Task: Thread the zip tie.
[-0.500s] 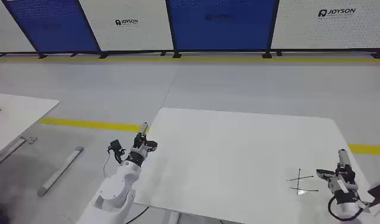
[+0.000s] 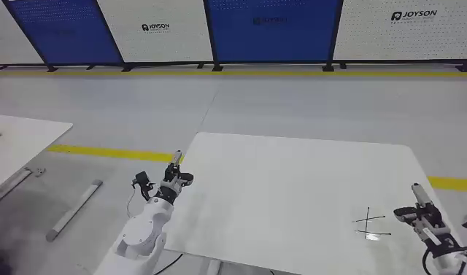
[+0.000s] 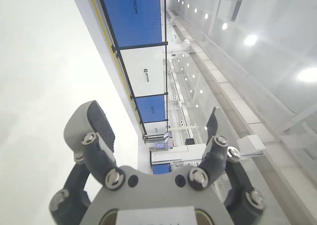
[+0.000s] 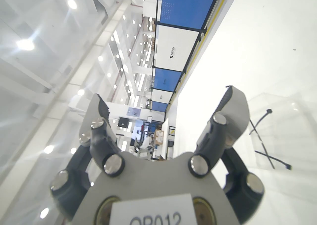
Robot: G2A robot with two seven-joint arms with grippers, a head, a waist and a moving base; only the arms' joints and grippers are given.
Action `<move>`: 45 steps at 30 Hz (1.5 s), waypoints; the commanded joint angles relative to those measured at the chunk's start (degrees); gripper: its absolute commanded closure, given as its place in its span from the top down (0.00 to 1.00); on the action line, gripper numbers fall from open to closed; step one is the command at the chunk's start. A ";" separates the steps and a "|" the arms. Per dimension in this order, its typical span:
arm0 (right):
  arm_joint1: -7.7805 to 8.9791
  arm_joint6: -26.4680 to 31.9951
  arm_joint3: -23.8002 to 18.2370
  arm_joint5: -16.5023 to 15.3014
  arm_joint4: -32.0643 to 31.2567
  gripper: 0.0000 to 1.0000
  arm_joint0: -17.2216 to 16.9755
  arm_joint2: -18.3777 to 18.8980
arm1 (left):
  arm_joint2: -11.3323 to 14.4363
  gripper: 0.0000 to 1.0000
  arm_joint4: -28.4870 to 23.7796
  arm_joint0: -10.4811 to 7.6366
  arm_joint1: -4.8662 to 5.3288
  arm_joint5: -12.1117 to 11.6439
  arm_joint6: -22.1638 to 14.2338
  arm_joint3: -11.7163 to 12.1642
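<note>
Several thin black zip ties (image 2: 368,219) lie crossed on the white table (image 2: 292,195) near its front right corner. In the right wrist view the zip ties (image 4: 260,122) rest beside one finger, on what looks like a clear film. My right gripper (image 2: 417,192) is at the table's right edge, just right of the ties, open and holding nothing (image 4: 164,98). My left gripper (image 2: 176,159) is at the table's left edge, far from the ties. It is open with nothing between its fingers (image 3: 156,117).
The table's wide middle is bare white surface. Grey floor with a yellow line (image 2: 109,152) surrounds it. Another white table (image 2: 25,140) stands at far left, and blue and white panels (image 2: 270,20) line the back.
The right arm has shifted slightly toward the table's front right corner, a little away from the ties. The left arm and the zip ties have not moved.
</note>
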 commanded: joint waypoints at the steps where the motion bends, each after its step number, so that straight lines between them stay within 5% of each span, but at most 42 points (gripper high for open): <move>1: -0.02 -0.51 0.01 0.04 0.11 1.00 0.00 -0.01 | 0.00 1.00 0.00 0.00 0.00 0.00 0.00 0.00; 12: -0.02 -0.51 0.01 0.04 0.11 1.00 0.00 -0.01 | 0.00 1.00 0.00 0.00 0.00 0.00 0.00 0.00; 20: 1.91 19.27 -2.73 0.98 -5.62 1.00 2.59 4.64 | 0.00 1.00 0.00 0.00 0.00 0.00 0.00 0.00; 23: 2.94 28.95 -2.66 2.28 -9.69 1.00 5.92 4.61 | 0.00 1.00 0.00 0.00 0.00 0.00 0.00 0.00; 29: 4.23 40.84 3.23 5.47 -20.19 1.00 16.12 -2.92 | 0.00 1.00 0.00 0.00 0.00 0.00 0.00 0.00; 30: 4.25 41.19 5.42 6.68 -20.30 1.00 18.34 -3.99 | 0.00 1.00 0.00 0.00 0.00 0.00 0.00 0.00; 45: 4.25 41.19 5.42 6.68 -20.30 1.00 18.34 -3.99 | 0.00 1.00 0.00 0.00 0.00 0.00 0.00 0.00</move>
